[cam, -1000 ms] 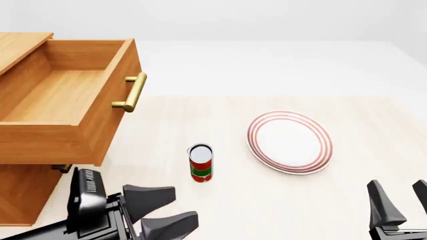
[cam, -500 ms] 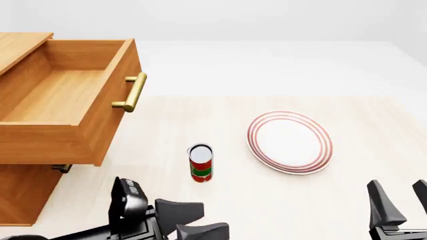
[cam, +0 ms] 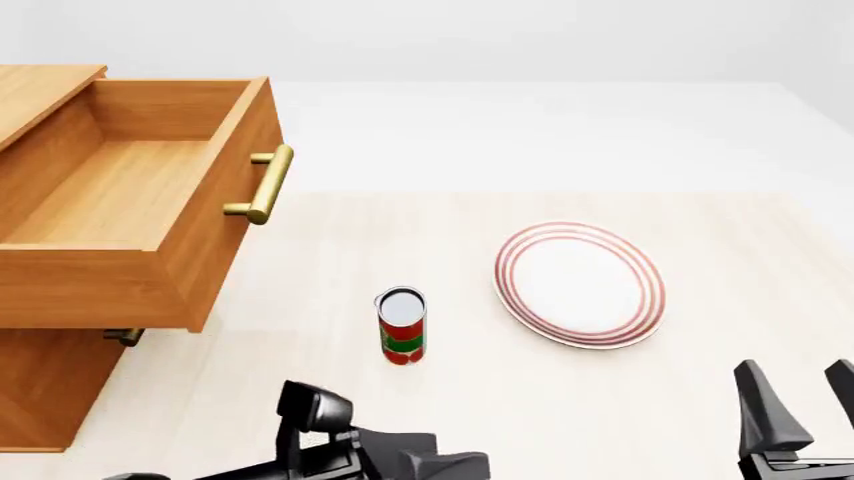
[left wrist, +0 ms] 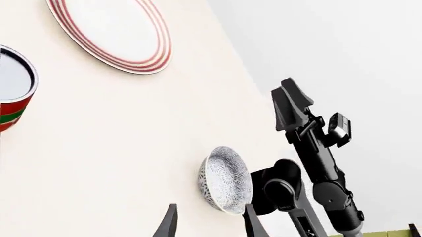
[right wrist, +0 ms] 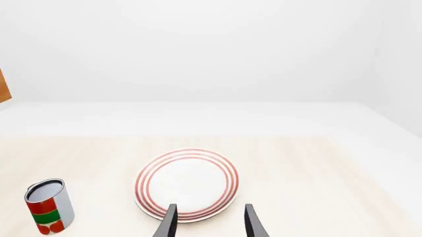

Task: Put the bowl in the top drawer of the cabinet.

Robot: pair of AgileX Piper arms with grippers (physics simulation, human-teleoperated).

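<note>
Altogether 1 bowl (left wrist: 226, 179), 1 plate (cam: 581, 284), 1 can (cam: 400, 325); both jaws open, empty.

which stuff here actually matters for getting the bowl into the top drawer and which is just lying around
Belongs to the job:
- round white bowl with dark blue-grey speckle
- open light-brown wooden top drawer
- light-brown wooden cabinet

Just lying about:
- flat white plate with red rings
- red and green can

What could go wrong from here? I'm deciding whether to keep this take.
The bowl lies out of the front view, near the right arm, so the left claw could bump that arm while reaching. Carrying toward the top drawer, it could topple the can or clip the drawer's front panel.
</note>
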